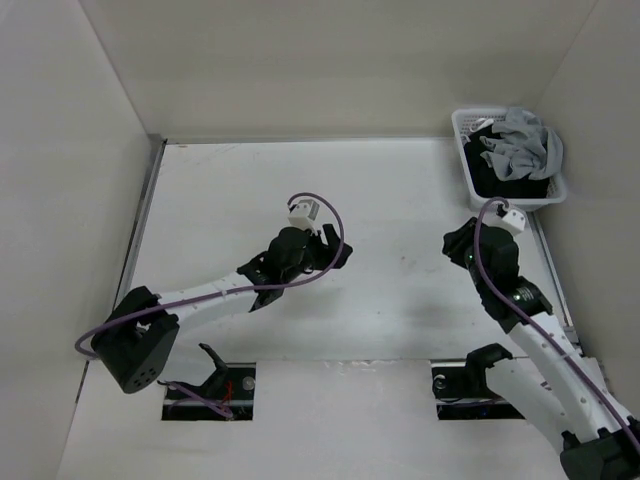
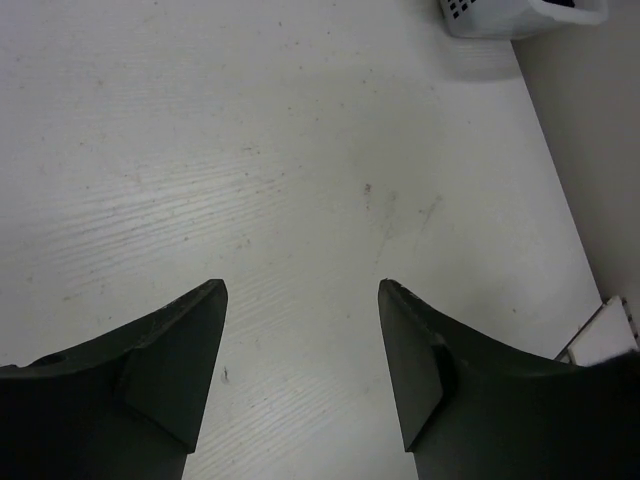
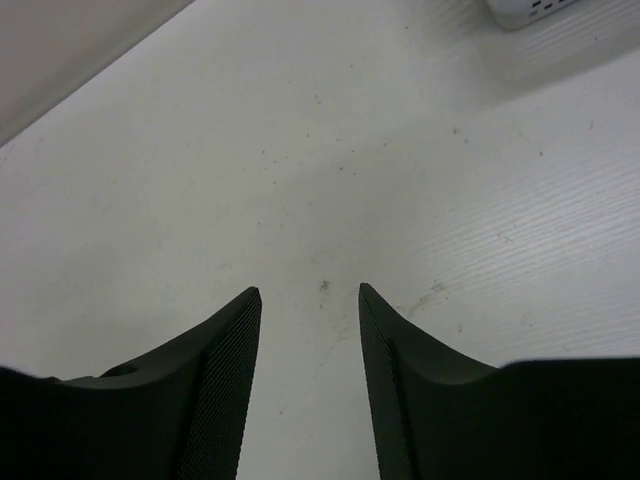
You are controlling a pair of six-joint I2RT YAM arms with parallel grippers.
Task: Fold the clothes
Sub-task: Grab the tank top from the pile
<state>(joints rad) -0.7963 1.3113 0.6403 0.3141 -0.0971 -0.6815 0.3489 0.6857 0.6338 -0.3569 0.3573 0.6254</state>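
The clothes, a light grey knit top (image 1: 525,140), lie crumpled on top of the white lattice basket (image 1: 465,150) at the table's far right corner. My left gripper (image 1: 340,245) hovers over the middle of the white table (image 1: 400,190), open, with only bare tabletop between its fingers (image 2: 302,285). My right gripper (image 1: 456,248) is just in front of the basket, also open and empty (image 3: 309,288). Neither gripper touches the top.
Black garments (image 1: 510,183) fill the basket under the grey top. A corner of the basket shows in the left wrist view (image 2: 520,15) and in the right wrist view (image 3: 535,10). White walls close in the table on the left, back and right.
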